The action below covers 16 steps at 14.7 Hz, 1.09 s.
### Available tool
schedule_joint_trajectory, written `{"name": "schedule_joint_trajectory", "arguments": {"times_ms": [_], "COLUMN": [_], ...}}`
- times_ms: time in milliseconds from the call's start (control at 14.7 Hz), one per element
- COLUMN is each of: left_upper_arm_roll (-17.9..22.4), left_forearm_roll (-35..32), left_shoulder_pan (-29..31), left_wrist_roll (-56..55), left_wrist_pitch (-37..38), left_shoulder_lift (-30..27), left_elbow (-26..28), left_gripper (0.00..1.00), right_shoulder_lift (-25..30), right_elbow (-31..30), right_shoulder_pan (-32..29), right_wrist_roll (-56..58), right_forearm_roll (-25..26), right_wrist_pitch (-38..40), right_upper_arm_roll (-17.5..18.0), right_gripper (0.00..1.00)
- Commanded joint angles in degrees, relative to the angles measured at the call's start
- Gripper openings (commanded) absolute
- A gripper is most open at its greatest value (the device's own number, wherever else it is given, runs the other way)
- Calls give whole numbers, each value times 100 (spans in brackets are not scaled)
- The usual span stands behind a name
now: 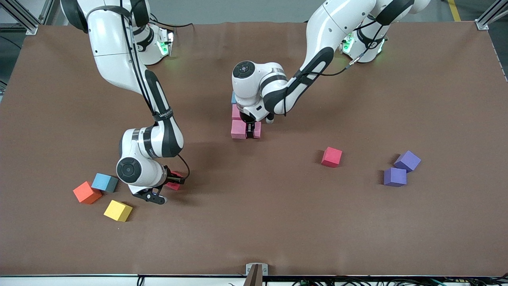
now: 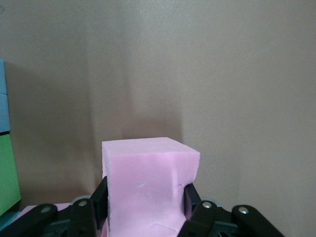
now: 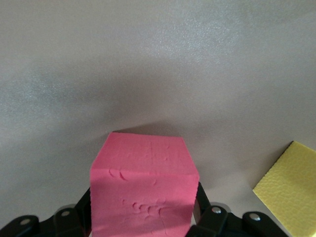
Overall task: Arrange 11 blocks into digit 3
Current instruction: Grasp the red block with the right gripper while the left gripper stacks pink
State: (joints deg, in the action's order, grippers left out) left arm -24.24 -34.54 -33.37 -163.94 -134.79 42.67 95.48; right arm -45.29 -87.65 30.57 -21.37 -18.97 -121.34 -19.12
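A brown table point(image 1: 278, 222) carries scattered cubes: orange point(image 1: 87, 192), blue point(image 1: 104, 182), yellow point(image 1: 118, 210), red point(image 1: 331, 157), two purple point(image 1: 401, 169), some pink point(image 1: 238, 129).

Three pink cubes point(image 1: 238, 129), two red point(image 1: 331, 157), two purple point(image 1: 395, 176), two blue point(image 1: 104, 182), yellow point(image 1: 118, 210), orange point(image 1: 87, 192), green point(image 2: 9, 173)

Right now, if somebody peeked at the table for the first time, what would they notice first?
Probably the two big white arms, each with a block between its fingers. The left gripper is shut on a pink block at the little stack in the middle of the table, and the right gripper is closing on a red block beside the yellow block. Two purple blocks sit toward the left arm's end.
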Motion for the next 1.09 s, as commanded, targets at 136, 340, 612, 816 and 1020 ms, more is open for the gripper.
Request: {"name": "schedule_joint_trajectory", "arguments": {"times_ms": [136, 340, 612, 816, 1020], "left_upper_arm_roll": [33, 42, 51, -2, -238], "left_forearm_roll": [-387, -396, -405, -405, -387], "left_shoulder_pan": [-169, -161, -178, -161, -82], "left_wrist_roll": [-2142, -2080, -2072, -2054, -2001], "left_wrist_pitch": [14, 14, 111, 365, 716], "left_shoulder_lift": [75, 75, 31, -39, -224], "left_elbow": [-56, -91, -100, -100, -100], "left_gripper": [55, 100, 100, 100, 100], "right_shoulder_lift": [20, 20, 20, 64, 187], "right_elbow": [-16, -16, 2, 2, 20], "right_shoulder_pan": [-121, -121, -104, -95, -86], "right_wrist_roll": [80, 71, 80, 202, 238], "right_forearm_roll": [-107, -116, -107, -72, -72], "right_wrist_pitch": [-48, -48, -4, 31, 171], "right_upper_arm_roll": [84, 84, 84, 75, 75], "right_gripper": [73, 61, 35, 29, 22]}}
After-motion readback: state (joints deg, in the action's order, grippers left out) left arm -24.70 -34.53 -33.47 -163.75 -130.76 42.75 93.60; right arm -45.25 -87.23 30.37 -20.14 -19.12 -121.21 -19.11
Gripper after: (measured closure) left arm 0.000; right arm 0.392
